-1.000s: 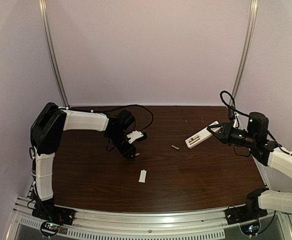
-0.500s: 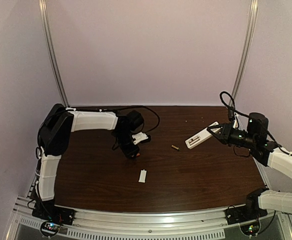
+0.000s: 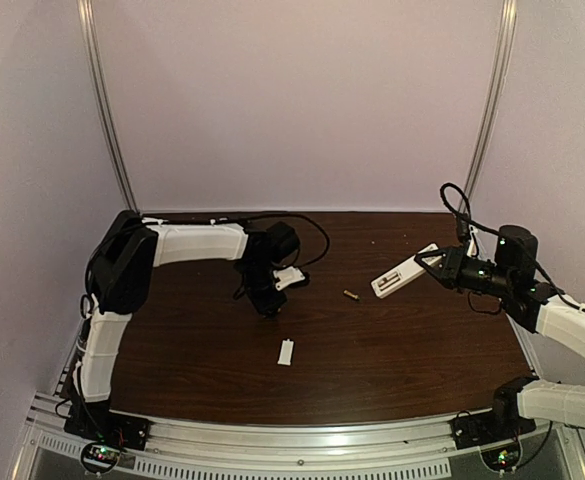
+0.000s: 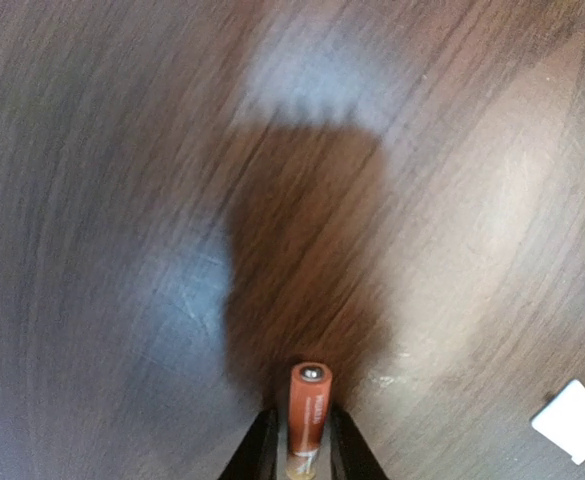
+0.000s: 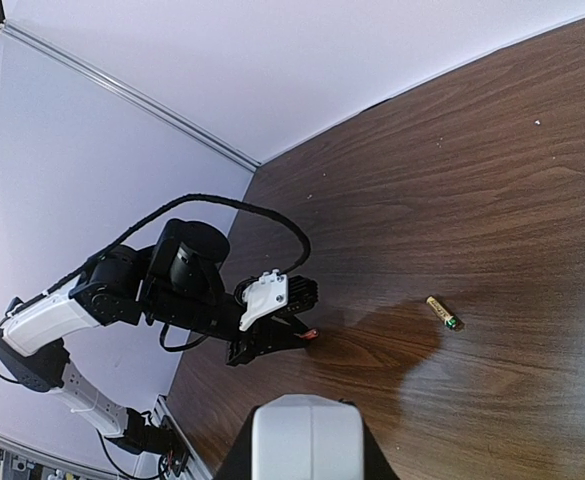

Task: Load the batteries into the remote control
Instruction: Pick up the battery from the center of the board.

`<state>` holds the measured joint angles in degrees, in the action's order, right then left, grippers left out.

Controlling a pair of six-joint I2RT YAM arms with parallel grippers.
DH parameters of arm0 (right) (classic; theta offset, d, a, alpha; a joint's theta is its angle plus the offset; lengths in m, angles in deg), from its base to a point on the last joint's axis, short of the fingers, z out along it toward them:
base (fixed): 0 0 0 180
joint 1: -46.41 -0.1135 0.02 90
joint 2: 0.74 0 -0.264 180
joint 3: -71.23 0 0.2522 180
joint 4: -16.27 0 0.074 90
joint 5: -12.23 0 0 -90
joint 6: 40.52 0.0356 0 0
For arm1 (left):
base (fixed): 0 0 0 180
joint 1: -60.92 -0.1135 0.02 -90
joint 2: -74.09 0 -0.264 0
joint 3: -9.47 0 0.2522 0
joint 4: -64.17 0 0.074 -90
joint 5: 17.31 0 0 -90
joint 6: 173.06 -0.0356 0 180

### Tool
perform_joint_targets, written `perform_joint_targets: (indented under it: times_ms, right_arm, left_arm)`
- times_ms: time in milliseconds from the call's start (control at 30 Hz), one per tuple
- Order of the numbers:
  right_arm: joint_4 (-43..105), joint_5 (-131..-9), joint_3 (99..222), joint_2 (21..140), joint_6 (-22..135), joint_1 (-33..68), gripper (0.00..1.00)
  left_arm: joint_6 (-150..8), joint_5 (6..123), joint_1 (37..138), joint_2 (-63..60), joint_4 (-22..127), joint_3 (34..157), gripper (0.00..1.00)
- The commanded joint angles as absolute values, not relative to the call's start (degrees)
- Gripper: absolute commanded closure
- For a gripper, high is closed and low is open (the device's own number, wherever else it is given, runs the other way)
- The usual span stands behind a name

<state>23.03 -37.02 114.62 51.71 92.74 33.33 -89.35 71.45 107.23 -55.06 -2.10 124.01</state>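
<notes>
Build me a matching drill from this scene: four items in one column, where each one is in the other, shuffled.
Items:
1. battery A
2. battery B
3. remote control
4. cover plate

Places:
a. flat on the table, nearest its front edge
b. in the right jaws
c. in the left jaws
d. on the table, farther back, untouched

Pairs: 1-c, 2-d, 3-b, 4-a

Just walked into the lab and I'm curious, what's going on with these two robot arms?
The left gripper is clamped on one orange battery over the table. The right gripper holds the white remote control in the air. A second battery lies loose on the table between the arms, and a small white cover plate lies nearer the front. Neither battery is in the remote yet.
</notes>
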Motion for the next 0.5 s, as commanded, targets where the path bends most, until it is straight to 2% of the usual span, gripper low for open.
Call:
perform_joint_targets:
  times_ms: [0,233,467]
  right_arm:
    - [23.3,-36.9,113.8,51.2,91.8,33.7,1.0]
    - [23.0,-36.4,113.7,52.3,91.9,33.7,1.0]
    - [19.9,-37.5,114.5,56.2,93.6,29.4,1.0]
  left_arm:
    - [-89.1,73.4,108.1,-60.1,-2.7,123.2,0.82]
    - [-88.5,69.4,107.8,-54.0,3.8,119.5,1.0]
    - [-87.2,58.7,107.7,-33.0,22.9,105.8,1.0]
